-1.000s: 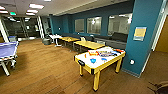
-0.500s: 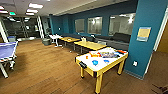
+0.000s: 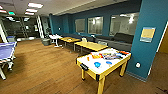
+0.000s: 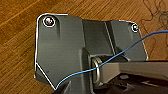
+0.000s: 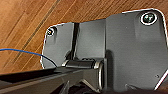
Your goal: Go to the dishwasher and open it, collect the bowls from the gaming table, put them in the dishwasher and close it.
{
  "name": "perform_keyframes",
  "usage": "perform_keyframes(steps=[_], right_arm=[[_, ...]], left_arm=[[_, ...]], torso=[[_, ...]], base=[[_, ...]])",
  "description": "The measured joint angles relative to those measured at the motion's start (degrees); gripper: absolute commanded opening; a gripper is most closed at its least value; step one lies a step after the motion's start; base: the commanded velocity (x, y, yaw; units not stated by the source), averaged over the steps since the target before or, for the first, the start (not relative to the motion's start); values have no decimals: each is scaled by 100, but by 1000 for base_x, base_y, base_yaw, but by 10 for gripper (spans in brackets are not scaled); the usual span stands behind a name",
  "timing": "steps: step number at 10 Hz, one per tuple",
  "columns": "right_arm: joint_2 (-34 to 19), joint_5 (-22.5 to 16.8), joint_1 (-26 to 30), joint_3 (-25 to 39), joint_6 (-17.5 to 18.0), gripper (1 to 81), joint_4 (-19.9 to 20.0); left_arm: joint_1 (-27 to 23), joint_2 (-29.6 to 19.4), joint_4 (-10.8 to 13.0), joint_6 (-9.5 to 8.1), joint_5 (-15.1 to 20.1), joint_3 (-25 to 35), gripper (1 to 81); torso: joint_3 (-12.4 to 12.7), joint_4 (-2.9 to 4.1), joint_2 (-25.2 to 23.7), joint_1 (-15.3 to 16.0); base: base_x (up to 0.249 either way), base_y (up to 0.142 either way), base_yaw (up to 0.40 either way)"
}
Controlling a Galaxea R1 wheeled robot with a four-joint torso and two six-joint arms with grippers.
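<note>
Yellow-legged white-topped game bench stands on brown wood-plank floor, near teal pillar; blue discs on bench top. Jaws' state: cannot tell.

A yellow-legged table stands at about two o'clock on the wood floor, small items on its top. Behind it – further toward one o'clock – come two more tables, then a sofa along the wall. A table-tennis table sits at ten o'clock.
</note>
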Motion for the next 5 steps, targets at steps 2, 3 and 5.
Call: perform_keyframes(steps=[2, 3, 5], right_arm=[[0, 0, 5, 0, 0, 811, 0], [0, 0, 7, 0, 0, 811, 0], [2, 2, 18, 0, 0, 811, 0]], left_arm=[[4, 4, 0, 0, 4, 0, 811], [0, 4, 0, -2, 0, 0, 811], [1, 4, 0, 0, 0, 0, 811]], torso=[[0, 0, 0, -2], [0, 0, 0, 0], [0, 0, 0, 0]], base=[[168, 65, 0], [168, 61, 0], [168, 61, 0]])
